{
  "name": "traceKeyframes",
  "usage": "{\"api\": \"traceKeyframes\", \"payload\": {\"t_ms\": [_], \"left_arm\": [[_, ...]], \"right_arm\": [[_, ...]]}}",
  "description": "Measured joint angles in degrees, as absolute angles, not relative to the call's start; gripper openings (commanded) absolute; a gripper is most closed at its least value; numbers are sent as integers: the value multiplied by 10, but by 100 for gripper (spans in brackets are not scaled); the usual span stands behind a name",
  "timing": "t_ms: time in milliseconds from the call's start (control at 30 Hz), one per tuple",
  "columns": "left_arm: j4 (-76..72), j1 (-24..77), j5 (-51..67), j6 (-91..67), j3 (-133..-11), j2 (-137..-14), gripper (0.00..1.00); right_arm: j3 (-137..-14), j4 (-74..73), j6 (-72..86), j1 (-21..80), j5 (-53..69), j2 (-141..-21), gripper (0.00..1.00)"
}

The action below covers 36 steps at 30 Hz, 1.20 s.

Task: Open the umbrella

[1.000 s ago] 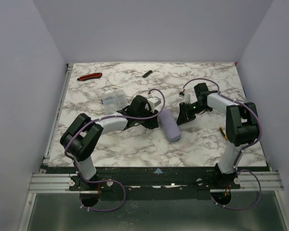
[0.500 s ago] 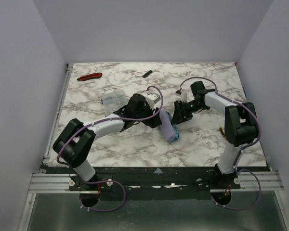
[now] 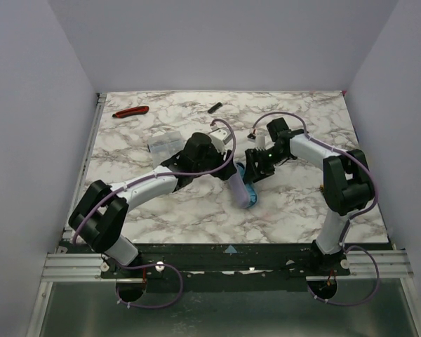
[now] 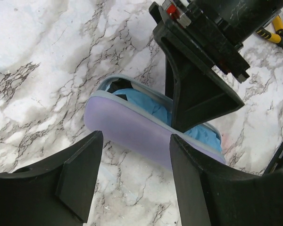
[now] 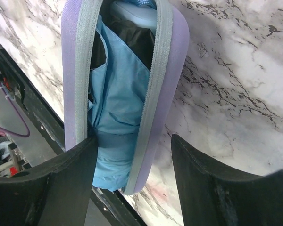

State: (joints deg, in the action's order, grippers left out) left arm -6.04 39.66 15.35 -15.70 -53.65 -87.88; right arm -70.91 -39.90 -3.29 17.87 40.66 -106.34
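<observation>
The umbrella (image 5: 117,101) is still folded up inside its lavender case (image 4: 132,131), in the middle of the marble table (image 3: 295,210), between the two arms. The case is unzipped and stands tipped on its long side, so the blue cloth (image 4: 140,104) peeks out. The left gripper (image 4: 134,143) has its fingers apart, and the case lies just past them with nothing pinched. The right gripper (image 5: 133,140) has its fingers apart too. One finger (image 4: 198,94) pokes down at the open side of the case, right by the cloth, but it holds nothing. Things could go wrong from here. The case is balanced on its edge, so a small push could make it flop shut or slide away. A finger could grab only the soft cloth and not the handle, and then the cloth might get pulled or torn. The zip edge could get pinched too. The two grippers are very close, so they might bump each other. A second ago the case lay flat and shut, all lavender, with no blue showing. Since then both grippers have spread their fingers wider. The left arm has lifted higher, and the right gripper has moved in toward the case. The clear plastic box (image 3: 165,144) and the yellow-handled pliers (image 4: 273,28) look the same as before.
</observation>
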Motion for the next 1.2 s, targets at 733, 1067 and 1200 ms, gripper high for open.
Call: {"api": "traceKeyframes", "payload": {"t_ms": [733, 1067, 1200], "left_arm": [[16, 462, 20, -128, -587, -952, 58], [31, 455, 4, -105, -520, -910, 57], [41, 451, 4, -103, -505, -910, 56]], "right_arm": [[-709, -394, 11, 192, 386, -1063, 60], [-709, -398, -6, 185, 370, -1062, 58], [-719, -418, -30, 160, 352, -1062, 58]]}}
